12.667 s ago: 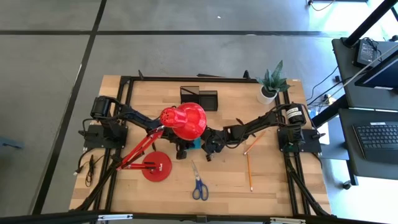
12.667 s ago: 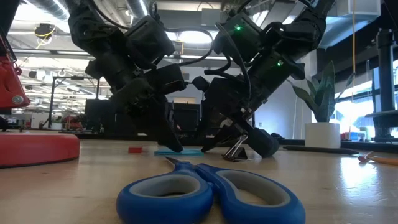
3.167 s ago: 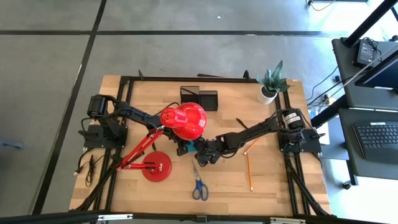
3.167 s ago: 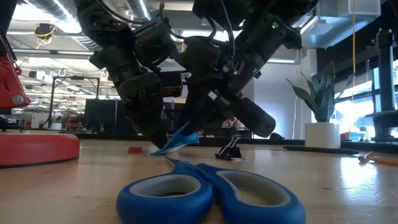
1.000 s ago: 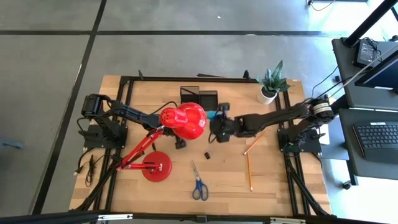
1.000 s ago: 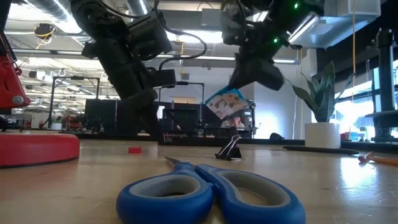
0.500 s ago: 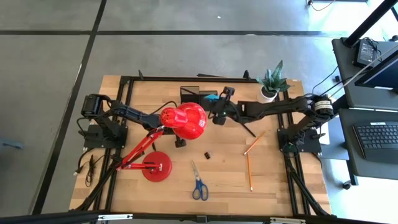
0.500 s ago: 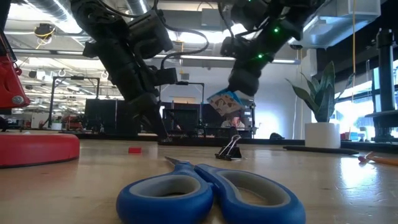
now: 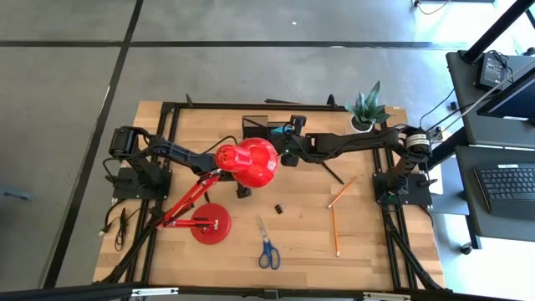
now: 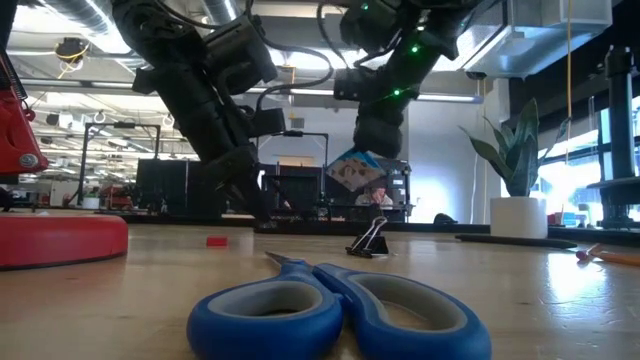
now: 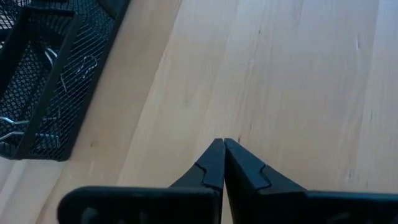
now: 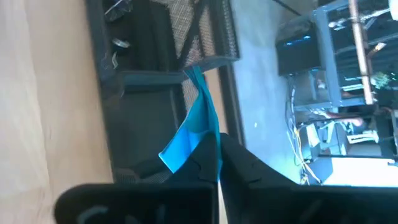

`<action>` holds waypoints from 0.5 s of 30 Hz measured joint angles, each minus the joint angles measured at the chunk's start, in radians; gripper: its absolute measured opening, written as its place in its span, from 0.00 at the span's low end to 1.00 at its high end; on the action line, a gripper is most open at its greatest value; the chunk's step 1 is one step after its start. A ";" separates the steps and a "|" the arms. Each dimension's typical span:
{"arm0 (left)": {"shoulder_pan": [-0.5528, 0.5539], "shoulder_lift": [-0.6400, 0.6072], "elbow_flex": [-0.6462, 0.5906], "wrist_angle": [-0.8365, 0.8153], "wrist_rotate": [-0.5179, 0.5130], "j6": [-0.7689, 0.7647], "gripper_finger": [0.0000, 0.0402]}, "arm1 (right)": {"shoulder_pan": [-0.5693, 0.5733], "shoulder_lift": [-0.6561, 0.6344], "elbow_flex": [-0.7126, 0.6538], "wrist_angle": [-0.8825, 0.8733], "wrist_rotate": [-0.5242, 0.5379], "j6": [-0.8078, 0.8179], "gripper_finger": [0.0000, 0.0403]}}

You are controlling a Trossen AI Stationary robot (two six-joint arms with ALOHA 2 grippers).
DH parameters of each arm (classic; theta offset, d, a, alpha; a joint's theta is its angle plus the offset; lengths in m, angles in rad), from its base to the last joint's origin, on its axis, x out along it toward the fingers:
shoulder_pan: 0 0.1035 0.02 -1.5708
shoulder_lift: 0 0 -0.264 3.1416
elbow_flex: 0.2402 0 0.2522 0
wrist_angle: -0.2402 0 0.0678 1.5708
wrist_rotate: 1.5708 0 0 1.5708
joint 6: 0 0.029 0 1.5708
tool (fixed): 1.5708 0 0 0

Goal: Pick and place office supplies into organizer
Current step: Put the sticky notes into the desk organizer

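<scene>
My right gripper (image 9: pixel 285 140) reaches in from the table's right and hovers beside the black mesh organizer (image 9: pixel 267 131), shut on a small blue card (image 12: pixel 191 134). The low view shows that card (image 10: pixel 352 170) in the air. My left gripper (image 11: pixel 222 142) is shut and sits low over bare wood under the red lamp head (image 9: pixel 248 162), near the organizer's mesh wall (image 11: pixel 43 81). Blue-handled scissors (image 9: pixel 267 243) lie flat near the front edge, with a black binder clip (image 9: pixel 278 207) behind them. Two pencils (image 9: pixel 335 229) and a black pen (image 9: pixel 328 170) lie to the right. My right gripper pinches the blue card by one edge (image 12: pixel 202 148) between its two fingers, slanting down from the table's right. The card is lifted clear and juts out past the fingertips, tilted, over the organizer's near side.
The red lamp's base (image 9: pixel 211 224) and arm take up the front left. A potted plant (image 9: pixel 364 114) stands at the far right corner. A small red piece (image 10: pixel 217 240) lies on the wood. Open wood lies between the clip and the pencils.
My right gripper has carried the blue card toward the table's far edge and to the left, from the middle of the table to the organizer, after closing on it and lifting it. The card has turned a little in the air.
</scene>
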 joint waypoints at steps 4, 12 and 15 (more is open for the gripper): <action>0.000 0.000 0.000 0.000 0.000 0.000 0.01 | -0.002 -0.001 0.007 0.008 -0.001 -0.009 0.00; 0.000 0.000 0.000 0.003 0.000 0.000 0.01 | -0.046 0.026 0.005 0.030 -0.043 -0.002 0.00; 0.000 0.004 0.000 0.010 0.000 0.000 0.01 | -0.060 0.044 0.004 0.035 -0.051 -0.004 0.00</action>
